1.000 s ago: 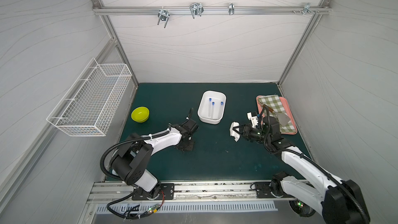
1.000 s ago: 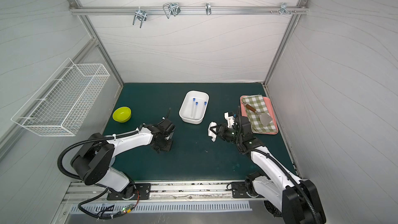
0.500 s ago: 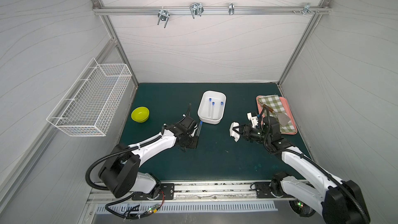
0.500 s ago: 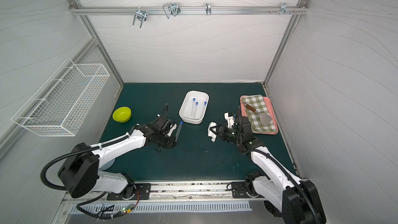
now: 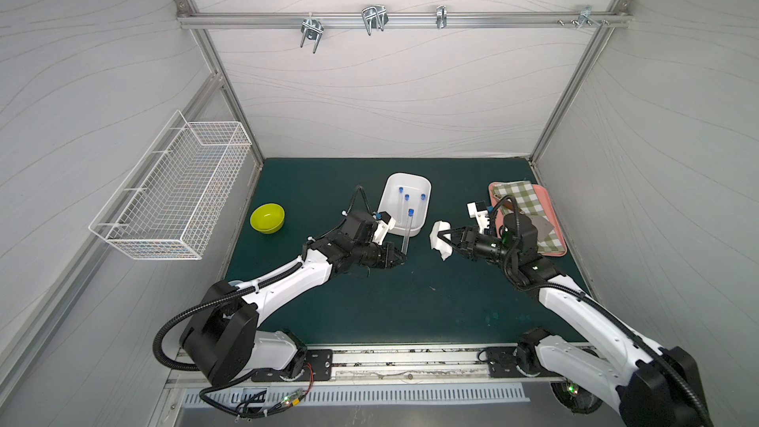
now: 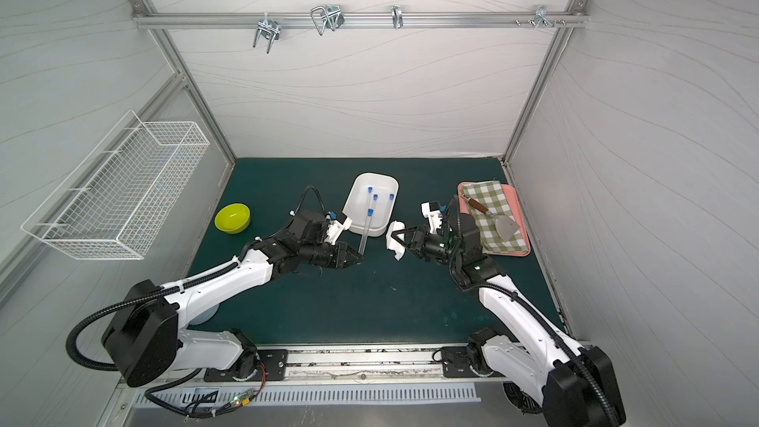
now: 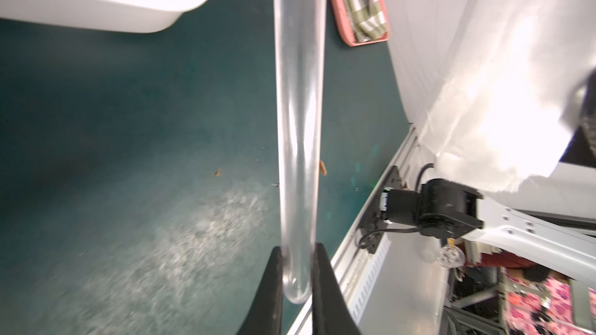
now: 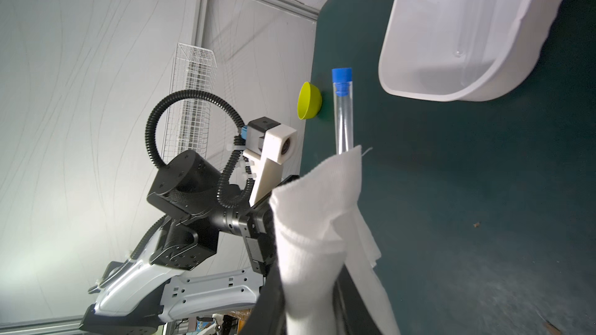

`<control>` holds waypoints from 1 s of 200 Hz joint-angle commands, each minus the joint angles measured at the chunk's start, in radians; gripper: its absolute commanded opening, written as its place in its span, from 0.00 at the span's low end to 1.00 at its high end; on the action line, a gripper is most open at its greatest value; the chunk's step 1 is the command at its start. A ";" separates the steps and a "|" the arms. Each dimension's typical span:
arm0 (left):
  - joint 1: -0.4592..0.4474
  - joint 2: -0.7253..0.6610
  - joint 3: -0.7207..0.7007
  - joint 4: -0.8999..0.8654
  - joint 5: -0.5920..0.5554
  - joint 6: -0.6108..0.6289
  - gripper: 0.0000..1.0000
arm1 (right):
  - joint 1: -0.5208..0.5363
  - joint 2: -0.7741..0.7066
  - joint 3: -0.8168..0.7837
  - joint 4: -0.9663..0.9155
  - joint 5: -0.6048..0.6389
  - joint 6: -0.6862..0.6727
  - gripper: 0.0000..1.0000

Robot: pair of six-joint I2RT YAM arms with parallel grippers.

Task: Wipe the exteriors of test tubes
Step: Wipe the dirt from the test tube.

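My left gripper (image 5: pixel 400 258) (image 6: pixel 358 258) is shut on the rounded bottom end of one clear test tube (image 5: pixel 406 234) (image 6: pixel 364 234). The tube stands nearly upright above the mat with its blue cap on top. In the left wrist view the tube (image 7: pixel 300 107) runs out from between the black fingers of the left gripper (image 7: pixel 298 252). My right gripper (image 5: pixel 445 240) (image 8: pixel 308 291) is shut on a white folded cloth (image 5: pixel 440 240) (image 6: pixel 395 240) (image 8: pixel 316 227), a short way right of the tube. Three more capped tubes lie in the white tub (image 5: pixel 404 175) (image 6: pixel 376 174).
A yellow-green bowl (image 5: pixel 267 217) sits at the mat's left. A pink tray (image 5: pixel 552 219) with a checked cloth and a spatula lies at the right, behind my right wrist. A wire basket (image 5: pixel 172 195) hangs on the left wall.
My left arm has lifted the tube off the mat and swung it right, toward the cloth; the tube now stands upright. The right arm and cloth have barely moved.
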 commanded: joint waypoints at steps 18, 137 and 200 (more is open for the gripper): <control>-0.002 0.039 0.025 0.151 0.107 -0.061 0.12 | 0.044 0.046 0.049 0.059 0.015 0.025 0.23; -0.003 0.062 0.036 0.219 0.142 -0.086 0.12 | 0.128 0.150 0.109 0.111 0.060 0.020 0.23; -0.006 0.047 0.023 0.239 0.141 -0.100 0.12 | 0.144 0.169 0.136 0.045 0.089 -0.030 0.23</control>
